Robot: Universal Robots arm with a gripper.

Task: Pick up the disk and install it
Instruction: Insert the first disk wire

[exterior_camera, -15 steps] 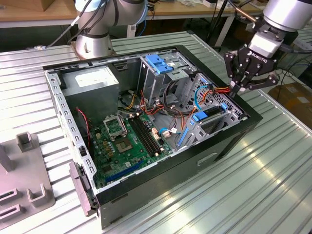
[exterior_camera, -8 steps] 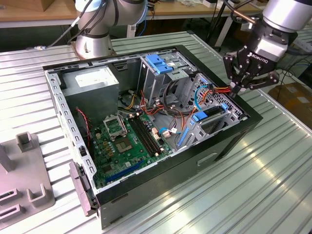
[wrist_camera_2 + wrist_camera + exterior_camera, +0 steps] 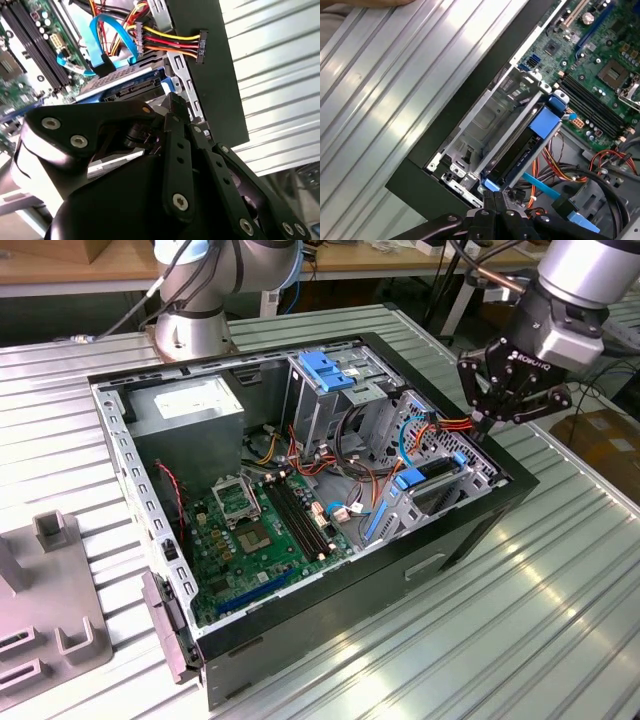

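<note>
**One clenched gripper (image 3: 482,423) at the drive bay**

We see its fingers pressed together with nothing between them, tips pointing into the corner of the open computer case (image 3: 330,615) on the exterior view's right. Just beside those tips, in the first wrist view, the disk (image 3: 520,155) lies in the metal drive bay (image 3: 485,115), blue rails along its edges. Whether the tips touch it, we cannot tell. Coloured power wires (image 3: 170,42) and a blue cable (image 3: 112,18) loop nearby, with the green motherboard (image 3: 250,540) beyond. The case rests on a ribbed metal table (image 3: 520,640).
</note>
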